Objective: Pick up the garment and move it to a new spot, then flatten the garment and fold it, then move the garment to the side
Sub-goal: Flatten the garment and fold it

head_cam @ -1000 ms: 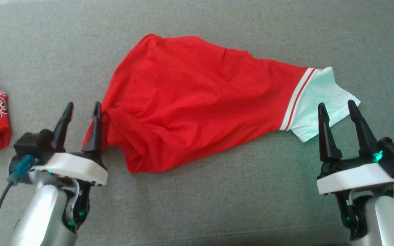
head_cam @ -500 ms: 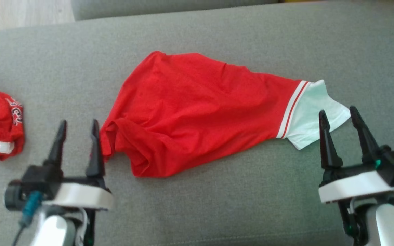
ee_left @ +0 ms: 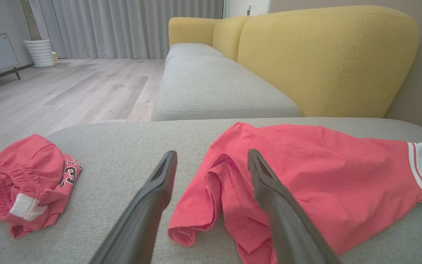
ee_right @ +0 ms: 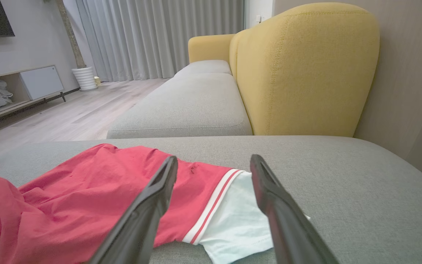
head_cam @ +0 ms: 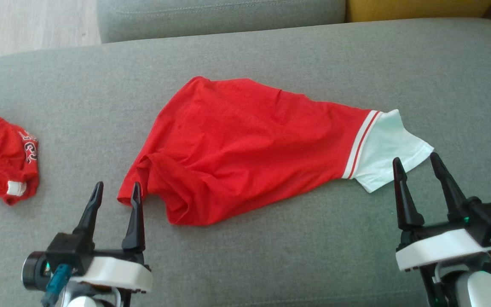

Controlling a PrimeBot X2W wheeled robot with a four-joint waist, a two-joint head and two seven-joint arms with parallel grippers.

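The garment (head_cam: 245,145) is a red shirt with a white-striped band and a pale mint sleeve end; it lies loosely spread across the grey cushion (head_cam: 271,55), its near left corner bunched. My left gripper (head_cam: 116,192) hangs open just before that bunched corner (ee_left: 196,216), touching nothing. At the right, my right gripper (head_cam: 414,164) is open just short of the mint end (ee_right: 233,223), nothing between its fingers. Both wrist views show the garment (ee_left: 306,172) (ee_right: 86,198) beyond the spread fingers.
A second crumpled red garment with printed lettering (head_cam: 2,153) lies at the cushion's left edge (ee_left: 24,183). Beyond the cushion are another grey seat (ee_left: 214,88), a yellow sofa back (ee_right: 306,73) and wooden floor (head_cam: 28,25) at far left.
The head view has tilted up, so the far seat and floor now show. The left gripper has drawn back toward me; its finger no longer touches the garment's bunched corner.
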